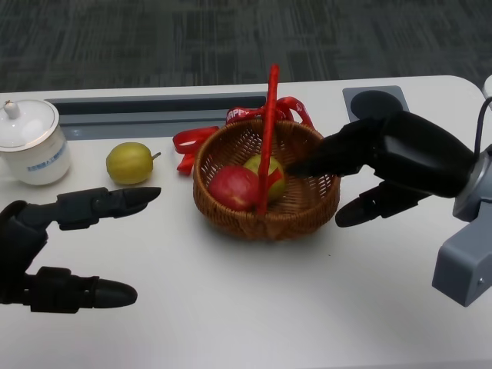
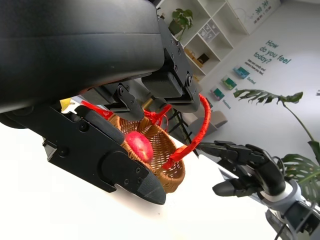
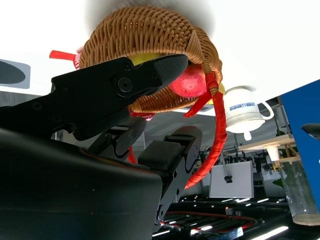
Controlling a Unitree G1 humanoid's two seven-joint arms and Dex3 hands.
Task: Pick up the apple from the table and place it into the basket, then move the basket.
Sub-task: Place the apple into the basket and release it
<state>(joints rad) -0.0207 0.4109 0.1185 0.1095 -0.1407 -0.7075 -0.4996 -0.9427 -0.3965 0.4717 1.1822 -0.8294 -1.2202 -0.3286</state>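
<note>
A wicker basket (image 1: 307,207) with a tall red handle (image 1: 269,131) stands at mid-table. Inside lies the red apple (image 1: 233,187), with a yellow-green fruit (image 1: 274,175) behind it. My right hand (image 1: 392,165) is at the basket's right side: one finger reaches over the rim, the thumb stays outside and lower, and nothing is gripped. My left hand (image 1: 65,246) hovers at the lower left, fingers spread and empty, a little short of the basket. The left wrist view shows the apple (image 2: 140,146) in the basket (image 2: 172,175) and the right hand (image 2: 245,167) beyond it. The right wrist view shows the basket (image 3: 145,30) and apple (image 3: 192,82).
A yellow-green fruit (image 1: 129,163) lies on the table left of the basket. A white lidded cup (image 1: 31,142) stands at the far left. A red ribbon (image 1: 192,142) trails behind the basket. A grey panel with a dark round inset (image 1: 374,102) sits at the back right.
</note>
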